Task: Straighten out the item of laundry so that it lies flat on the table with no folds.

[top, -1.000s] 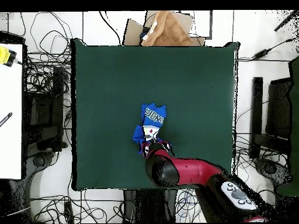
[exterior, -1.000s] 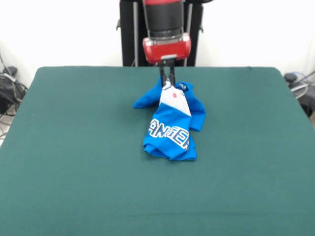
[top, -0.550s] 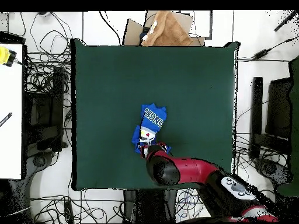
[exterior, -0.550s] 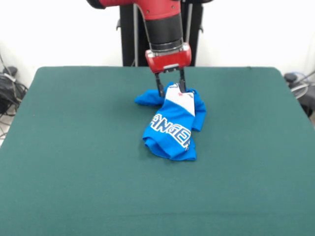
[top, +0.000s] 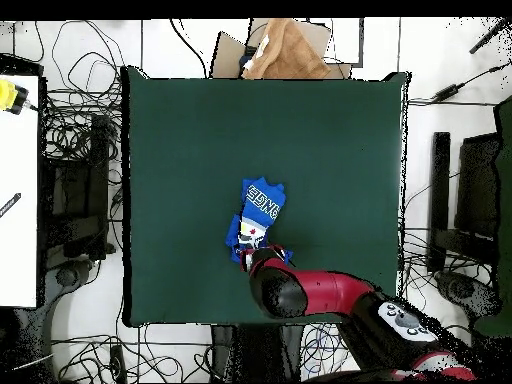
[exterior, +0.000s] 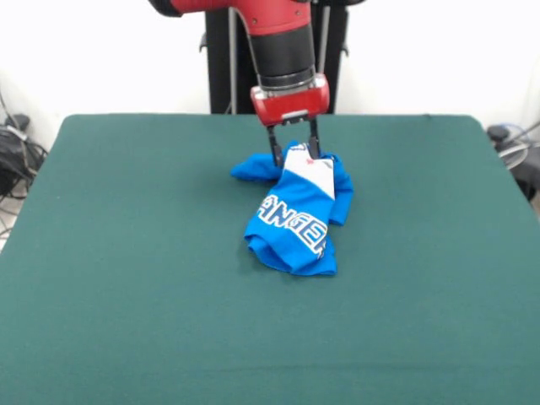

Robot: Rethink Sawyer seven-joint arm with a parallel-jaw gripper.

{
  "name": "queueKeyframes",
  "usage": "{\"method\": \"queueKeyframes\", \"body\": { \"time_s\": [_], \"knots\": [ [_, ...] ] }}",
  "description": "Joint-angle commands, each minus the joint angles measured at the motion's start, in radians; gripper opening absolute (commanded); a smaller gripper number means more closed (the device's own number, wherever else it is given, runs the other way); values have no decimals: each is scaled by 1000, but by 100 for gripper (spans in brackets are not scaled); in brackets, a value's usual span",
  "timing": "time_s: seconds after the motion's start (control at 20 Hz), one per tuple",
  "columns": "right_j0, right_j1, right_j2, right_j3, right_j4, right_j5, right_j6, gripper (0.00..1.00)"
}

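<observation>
The item of laundry (exterior: pixel 295 215), a bright blue T-shirt with white lettering facing up, lies crumpled and folded in a bunch a little beyond the middle of the dark green table (exterior: pixel 126 253). My gripper (exterior: pixel 293 153) hangs slightly tilted over the shirt's far end. It is open, with one finger on each side of the white patch of cloth there. In the overhead view the shirt (top: pixel 260 208) shows just above the red arm (top: pixel 300 292), which covers the gripper and the shirt's near end.
A brown crumpled paper or cardboard heap (top: pixel 285 50) lies past the table's far edge in the overhead view. Cables and black equipment (top: pixel 462 200) ring the table, and a white bench (top: pixel 18 190) stands on the left.
One second ago the fingers were pinched together on the shirt's far end; they have spread open, and the cloth has settled lower. Nothing has moved in the last half second.
</observation>
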Motion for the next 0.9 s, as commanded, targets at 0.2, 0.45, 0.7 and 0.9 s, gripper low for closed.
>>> {"method": "queueKeyframes", "body": {
  "time_s": [0.2,0.45,0.7,0.9],
  "knots": [
    [19,2,99,-51,-3,25,108,100],
    [18,-76,116,-3,32,76,121,100],
    [51,-118,107,-10,57,112,126,100],
    [30,-113,130,-20,65,148,106,100]
  ]
}}
